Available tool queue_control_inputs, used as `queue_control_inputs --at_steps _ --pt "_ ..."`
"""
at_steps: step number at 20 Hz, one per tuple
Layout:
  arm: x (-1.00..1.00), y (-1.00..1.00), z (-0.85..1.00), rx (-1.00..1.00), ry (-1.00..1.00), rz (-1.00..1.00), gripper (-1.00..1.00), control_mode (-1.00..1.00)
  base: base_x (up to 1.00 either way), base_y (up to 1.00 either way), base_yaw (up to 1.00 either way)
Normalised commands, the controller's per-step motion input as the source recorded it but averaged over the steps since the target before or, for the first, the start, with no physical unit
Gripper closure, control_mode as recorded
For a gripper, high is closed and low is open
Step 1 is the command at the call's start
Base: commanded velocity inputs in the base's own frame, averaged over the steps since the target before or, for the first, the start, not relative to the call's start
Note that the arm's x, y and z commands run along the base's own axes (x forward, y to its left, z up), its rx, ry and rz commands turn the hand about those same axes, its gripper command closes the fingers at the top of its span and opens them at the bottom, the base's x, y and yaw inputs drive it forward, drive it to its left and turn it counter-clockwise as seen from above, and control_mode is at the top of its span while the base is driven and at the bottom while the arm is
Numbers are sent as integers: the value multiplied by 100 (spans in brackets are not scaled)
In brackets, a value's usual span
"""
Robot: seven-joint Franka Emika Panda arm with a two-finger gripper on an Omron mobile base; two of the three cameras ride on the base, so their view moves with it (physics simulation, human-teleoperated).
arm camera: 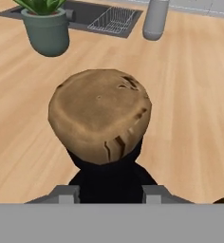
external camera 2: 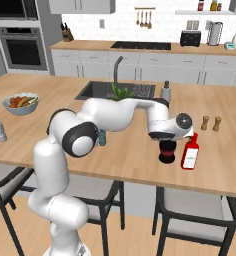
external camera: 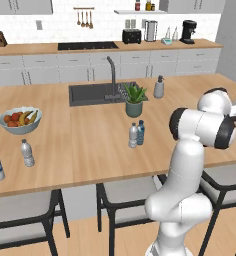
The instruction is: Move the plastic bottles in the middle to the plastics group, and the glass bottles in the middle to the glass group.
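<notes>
A home kitchen, rendered, built around a long wooden island counter (external camera: 80, 145) with a dark sink (external camera: 92, 93) and tall faucet (external camera: 111, 75) set into it. Beyond the sink run grey cabinets (external camera: 65, 67), a cooktop (external camera: 87, 45), a toaster (external camera: 131, 36) and a coffee machine (external camera: 189, 31); left of the sink sits a fruit bowl (external camera: 20, 120), stools (external camera: 122, 197) tuck under the island's near edge, and a wall oven (external camera 2: 22, 47) stands far left

- The red bottle (external camera 2: 190, 151) stands just beside the black bottle (external camera 2: 166, 151) on its right, leaving barely a gap.
- Two wooden shakers (external camera 2: 211, 123) stand behind, apart from both.
- Bare counter (external camera 2: 125, 150) lies open left of the black bottle.
- Farther back, the potted plant (arm camera: 46, 26) and the soap dispenser (arm camera: 154, 19) flank an open lane.
</notes>
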Motion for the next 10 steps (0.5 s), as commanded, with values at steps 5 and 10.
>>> queue_control_inputs --at_steps 5,10 --pt "-4 12 -7 0 -10 0 100 -100 0 0 0" --pt "-1 21 0 0 -10 0 100 -100 0 0 0"
